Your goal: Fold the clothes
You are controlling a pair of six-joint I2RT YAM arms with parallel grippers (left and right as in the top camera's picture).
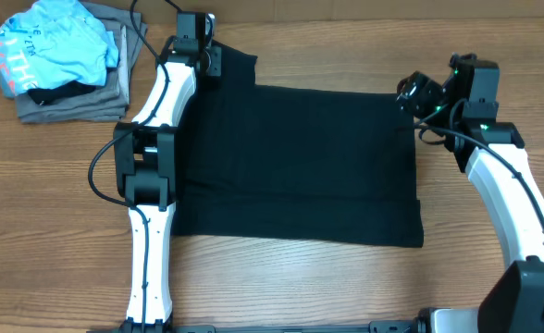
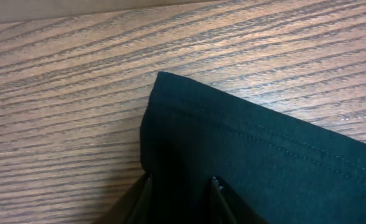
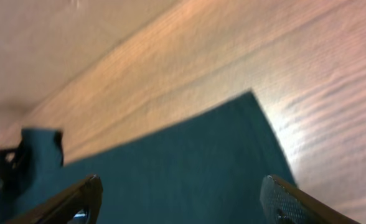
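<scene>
The clothes [image 1: 290,166], a black T-shirt, lie spread flat across the middle of the wooden table. My left gripper [image 1: 207,60] is down at the shirt's far left corner. In the left wrist view its gripper [image 2: 182,186] has narrow jaws either side of the hemmed edge of the shirt [image 2: 264,149], apart, with dark fabric between them. My right gripper [image 1: 409,95] hovers at the far right corner. In the right wrist view that gripper [image 3: 180,186] is wide open over the black cloth [image 3: 189,143], nothing pinched.
At the back left a light blue shirt [image 1: 55,46] with lettering lies on a stack of grey garments [image 1: 78,97]. Bare wood of the table [image 1: 346,287] runs along the front and the right of the shirt.
</scene>
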